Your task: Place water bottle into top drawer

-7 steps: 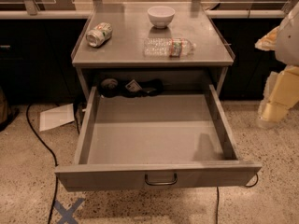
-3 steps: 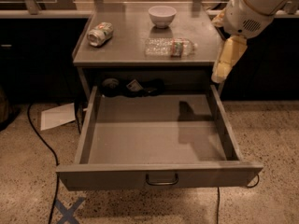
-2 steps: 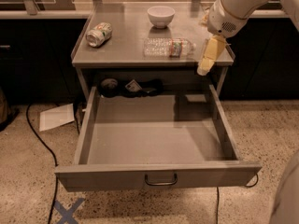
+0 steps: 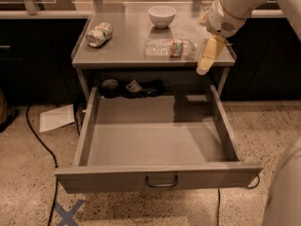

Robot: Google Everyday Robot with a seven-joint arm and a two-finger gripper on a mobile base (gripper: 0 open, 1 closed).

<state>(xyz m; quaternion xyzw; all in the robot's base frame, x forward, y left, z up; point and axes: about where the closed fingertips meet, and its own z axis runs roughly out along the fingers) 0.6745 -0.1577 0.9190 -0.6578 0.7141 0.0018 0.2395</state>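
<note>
Cream gripper (image 4: 203,68), spread or pressed together I cannot tell, has swung in since a second ago; bottle (image 4: 168,47) lies unmoved just to its left, drawer (image 4: 155,174) gaping below.

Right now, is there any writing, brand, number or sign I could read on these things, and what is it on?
No words can be read.
water bottle: green-and-red label, print too blurred.
drink can: print too blurred.
sheet of paper: nothing legible.
blue tape cross on the floor: reads like "X".
gripper, right of the bottle at the table edge: no marking visible.
</note>
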